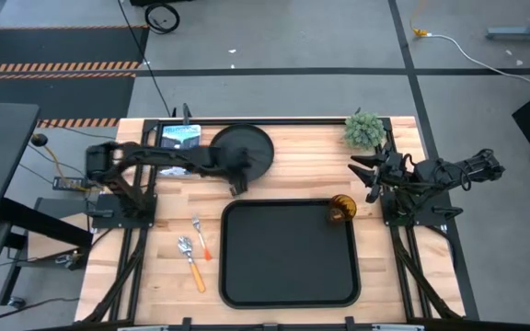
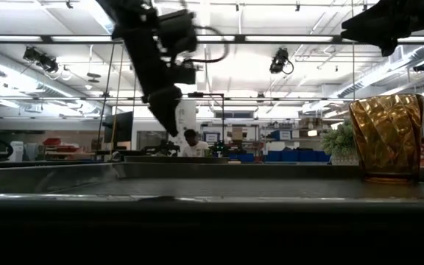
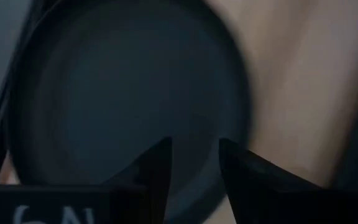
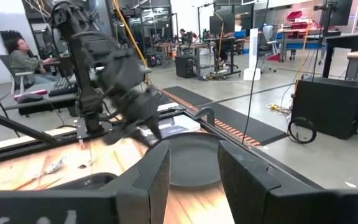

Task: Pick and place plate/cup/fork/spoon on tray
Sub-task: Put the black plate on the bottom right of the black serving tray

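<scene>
High view gives the whole layout: one tray [image 1: 290, 255] at the near centre of the table [image 1: 293, 165], one plate [image 1: 242, 151] beyond it toward the far edge, one cup [image 1: 342, 209], one fork [image 1: 201, 237] and one spoon [image 1: 190, 262] — a single piece of each.

The cup stands upright inside the tray, at its far right corner; nothing else lies in the tray. The fork and spoon lie side by side on the bare wood just left of the tray, the spoon nearer the front edge. The plate sits on the wood, apart from the tray.

Left gripper [image 1: 238, 180] reaches over the plate's near rim. The left wrist view shows its fingers [image 3: 156, 168]: parted a little, poised above the plate [image 3: 123, 93] with nothing between them (contact with the rim cannot be judged).

Right gripper [image 1: 368, 175] hangs at the table's right side, beside a small green plant [image 1: 363, 130], near the cup but clear of it. The right wrist view shows its fingers [image 4: 148, 177] spread and empty, looking across at the plate [image 4: 188, 158] and the left arm.

Low view alone shows the cup [image 2: 386, 137] from the side — amber, faceted, upright on the tray [image 2: 197, 188] — and a person seated far back in the room.
</scene>
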Available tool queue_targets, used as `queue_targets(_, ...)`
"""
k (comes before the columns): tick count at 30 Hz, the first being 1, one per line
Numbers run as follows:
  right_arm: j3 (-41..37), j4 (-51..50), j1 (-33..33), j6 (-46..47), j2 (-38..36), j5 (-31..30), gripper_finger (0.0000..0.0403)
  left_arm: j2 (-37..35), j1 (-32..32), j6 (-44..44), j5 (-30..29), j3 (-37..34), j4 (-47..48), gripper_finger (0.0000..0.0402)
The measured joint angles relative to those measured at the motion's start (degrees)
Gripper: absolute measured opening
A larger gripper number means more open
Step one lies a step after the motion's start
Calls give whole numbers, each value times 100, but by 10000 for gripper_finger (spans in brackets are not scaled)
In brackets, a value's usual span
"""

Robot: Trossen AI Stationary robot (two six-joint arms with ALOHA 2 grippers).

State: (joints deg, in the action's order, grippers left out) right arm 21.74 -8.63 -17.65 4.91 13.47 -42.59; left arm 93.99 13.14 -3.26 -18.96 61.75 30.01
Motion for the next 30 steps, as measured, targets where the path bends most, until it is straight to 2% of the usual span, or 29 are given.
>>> queue_targets(6,0,3,0,2,0,0,142,-531,1161,-768,312,-750,-408,141)
queue_targets(13,0,3,0,4,0,2,142,-561,2320,-1438,425,-942,-403,143)
queue_targets(16,0,3,0,4,0,4,142,-561,2656,-1462,750,-950,-393,153)
queue_targets(19,1,5,0,4,0,4,142,-548,2890,-1540,1155,-948,-404,174)
queue_targets(24,0,7,0,50,0,9,142,-341,3025,-1590,1293,-969,-313,207)
queue_targets(30,0,3,0,92,0,15,142,65,2950,-1605,1429,-972,-308,200)
